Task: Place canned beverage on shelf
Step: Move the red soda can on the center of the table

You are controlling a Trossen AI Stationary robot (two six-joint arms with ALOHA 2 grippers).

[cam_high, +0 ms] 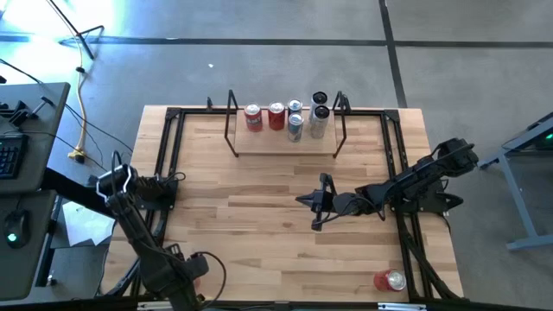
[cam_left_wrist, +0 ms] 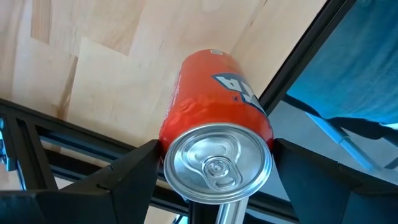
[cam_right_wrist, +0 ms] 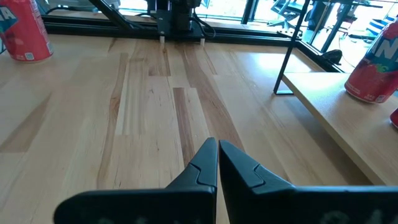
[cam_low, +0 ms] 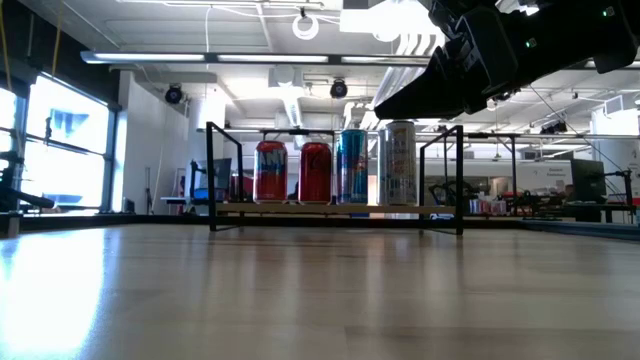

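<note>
A red canned beverage (cam_left_wrist: 214,118) stands upright on the table near its near left corner; it also shows in the right wrist view (cam_right_wrist: 25,31). My left gripper (cam_left_wrist: 214,152) points down over it, open, one finger on each side of the can's upper part. The shelf (cam_high: 285,142) stands at the table's far edge and carries several upright cans (cam_low: 335,165). My right gripper (cam_high: 313,200) hovers shut over the middle of the table, pointing toward the left edge, with nothing in it. My left gripper's fingers (cam_left_wrist: 140,168) come from above and stand close against two opposite sides of the can's upper wall (cam_left_wrist: 171,140). I cannot tell whether they touch it. The can's bottom rests on the table.
Another red can (cam_high: 389,281) stands upright at the near right corner. A black frame rail (cam_left_wrist: 292,62) runs along the table edge beside the standing can. Bare wood (cam_high: 251,225) lies between the arms and the shelf.
</note>
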